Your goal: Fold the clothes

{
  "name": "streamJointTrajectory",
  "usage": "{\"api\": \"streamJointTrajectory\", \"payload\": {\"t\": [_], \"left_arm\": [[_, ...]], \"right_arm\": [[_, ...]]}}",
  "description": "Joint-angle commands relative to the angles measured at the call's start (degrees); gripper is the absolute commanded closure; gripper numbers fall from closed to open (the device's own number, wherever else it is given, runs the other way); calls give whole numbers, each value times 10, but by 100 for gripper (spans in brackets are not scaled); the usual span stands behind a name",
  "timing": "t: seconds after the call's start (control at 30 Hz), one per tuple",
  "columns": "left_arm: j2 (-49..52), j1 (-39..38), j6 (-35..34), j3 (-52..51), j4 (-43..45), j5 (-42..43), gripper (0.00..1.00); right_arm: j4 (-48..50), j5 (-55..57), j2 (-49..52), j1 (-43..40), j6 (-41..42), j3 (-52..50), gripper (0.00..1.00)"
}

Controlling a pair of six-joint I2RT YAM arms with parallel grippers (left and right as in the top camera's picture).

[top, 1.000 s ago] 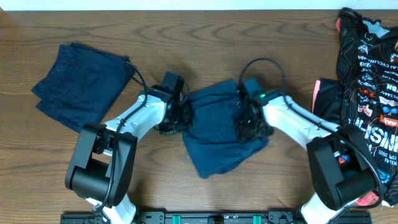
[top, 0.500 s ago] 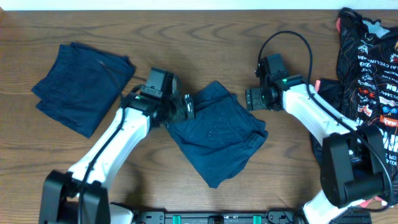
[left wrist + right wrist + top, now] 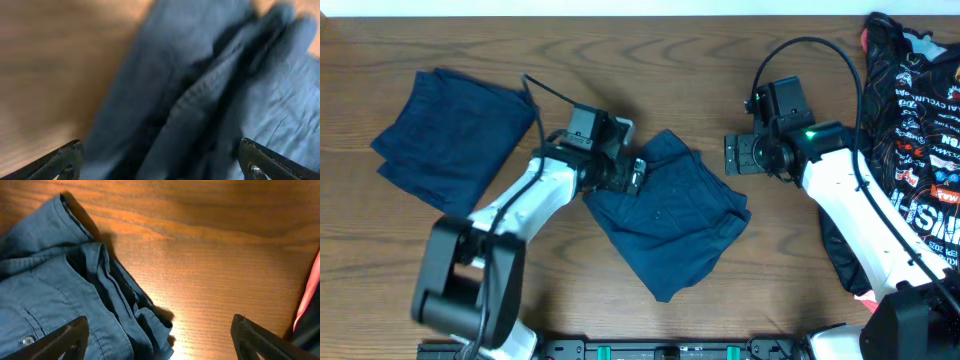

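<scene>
A dark navy garment (image 3: 665, 215) lies in a rumpled fold at the middle of the table. A second navy garment (image 3: 450, 135) lies flat at the far left. My left gripper (image 3: 625, 160) stands open at the middle garment's upper left edge. In the left wrist view blurred navy cloth (image 3: 200, 85) fills the frame between the wide-set fingertips (image 3: 65, 160), and my left gripper (image 3: 160, 167) grips none of it. My right gripper (image 3: 740, 155) is open above bare wood, just off the garment's upper right corner. In the right wrist view that corner (image 3: 75, 290) lies at the left and my right gripper (image 3: 160, 337) is empty.
A heap of black printed and pink clothing (image 3: 910, 130) fills the right side of the wooden table (image 3: 720, 60). Its pink edge (image 3: 307, 295) shows at the right of the right wrist view. Both arms reach in from the near edge.
Both grippers have let go of the middle garment and opened. The right gripper has drawn back up and to the right, off the cloth. The garment now lies spread wider.
</scene>
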Motion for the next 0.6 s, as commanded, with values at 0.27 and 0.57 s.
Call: {"api": "streamJointTrajectory", "payload": {"t": [0.27,0.57], "left_arm": [[99,-1,36,2,-23,70,62],[24,49,0,46,-30,3,94]], "right_arm": [[-9,0,-5,3,16,7,11],[-14,0,-5,3,15,7,11]]}}
